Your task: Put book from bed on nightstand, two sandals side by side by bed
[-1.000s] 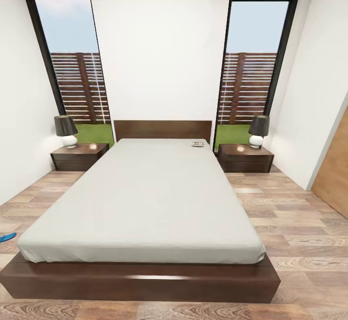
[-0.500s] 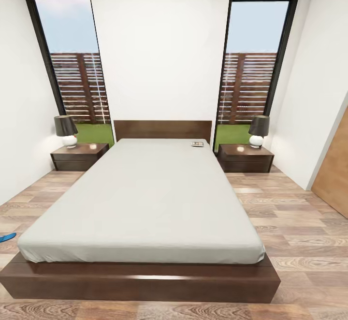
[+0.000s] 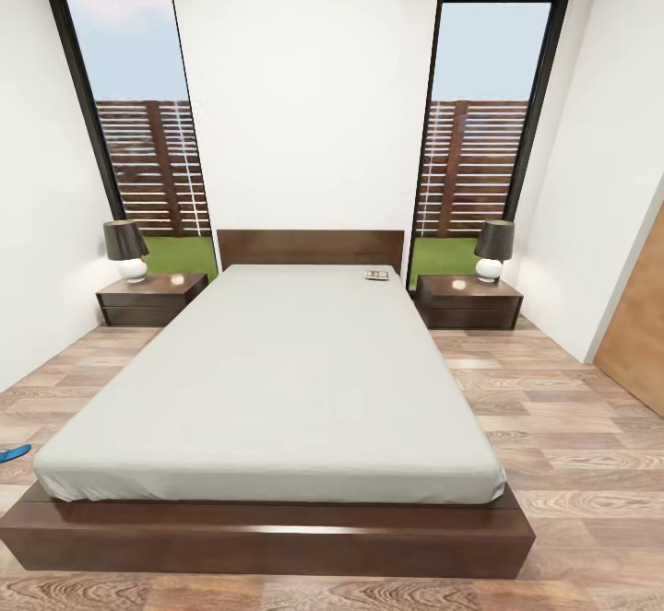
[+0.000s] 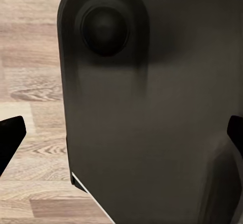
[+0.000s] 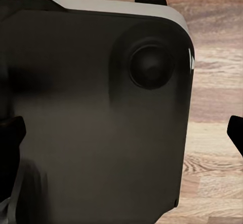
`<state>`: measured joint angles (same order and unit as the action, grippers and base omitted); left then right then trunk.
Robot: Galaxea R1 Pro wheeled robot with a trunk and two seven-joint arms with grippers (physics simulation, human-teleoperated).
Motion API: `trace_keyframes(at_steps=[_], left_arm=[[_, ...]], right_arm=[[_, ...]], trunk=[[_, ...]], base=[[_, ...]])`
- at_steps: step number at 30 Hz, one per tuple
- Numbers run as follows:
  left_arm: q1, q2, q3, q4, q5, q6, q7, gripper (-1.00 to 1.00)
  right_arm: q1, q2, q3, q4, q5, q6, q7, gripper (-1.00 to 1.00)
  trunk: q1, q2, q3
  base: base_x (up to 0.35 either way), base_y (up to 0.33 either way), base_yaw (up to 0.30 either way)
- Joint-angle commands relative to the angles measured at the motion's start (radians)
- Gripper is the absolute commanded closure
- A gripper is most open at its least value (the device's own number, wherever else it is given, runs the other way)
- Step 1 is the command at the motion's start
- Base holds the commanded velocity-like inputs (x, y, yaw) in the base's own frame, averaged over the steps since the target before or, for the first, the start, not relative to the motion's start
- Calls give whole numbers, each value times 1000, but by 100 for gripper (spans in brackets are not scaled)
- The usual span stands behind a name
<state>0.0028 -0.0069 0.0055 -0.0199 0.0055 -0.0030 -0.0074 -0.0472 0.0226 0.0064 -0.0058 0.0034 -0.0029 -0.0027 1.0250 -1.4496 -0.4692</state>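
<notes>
Head view: no change from the earlier frames; camera and contents sit exactly as before. The bed point(image 3: 267, 390) fills the middle of the room, headboard against the far white wall between two tall windows. The book point(image 3: 376, 275) lies flat on the mattress near the headboard, toward the right edge, close to the right nightstand point(image 3: 468, 303). The left nightstand point(image 3: 150, 299) stands at the other side of the headboard. Each nightstand carries a lamp point(image 3: 493, 250) with a dark shade. One blue sandal point(image 3: 13, 452) shows in part at the left edge, on the floor point(image 3: 563, 427) beside the bed's foot end; the second cannot be seen. Left wrist view: left gripper point(image 4: 121, 140) fingers spread wide, dark tips at both edges, a dark robot body panel point(image 4: 152, 107) between them, over plank floor. Right wrist view: right gripper point(image 5: 121, 138) fingers likewise spread, holding nothing.
</notes>
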Motion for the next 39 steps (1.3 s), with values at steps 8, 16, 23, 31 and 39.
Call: trace_keyframes(at_steps=[8,16,23,31,39], left_arm=[[0,4,1,-2,1,-1,0,-100],[0,6,1,-2,1,-2,0,-100],[0,7,1,-2,1,-2,0,-100],[0,7,1,-2,1,-2,0,-100],[0,7,1,-2,1,-2,0,-100]], right_arm=[[0,-3,-2,-8,-3,-1,-2,-100],[0,-6,-3,-11,-6,-2,-2,-100],[0,-7,-3,-11,-6,-2,-1,-100],[0,-7,-3,-11,-5,-2,-1,-100],[0,-7,-2,-11,-1,-2,0,-100]], trunk=[[0,0,-1],[0,0,-1],[0,0,-1],[0,0,-1],[0,0,-1]], base=[[0,0,0],[0,0,0],[0,0,0],[0,2,0],[0,53,0]])
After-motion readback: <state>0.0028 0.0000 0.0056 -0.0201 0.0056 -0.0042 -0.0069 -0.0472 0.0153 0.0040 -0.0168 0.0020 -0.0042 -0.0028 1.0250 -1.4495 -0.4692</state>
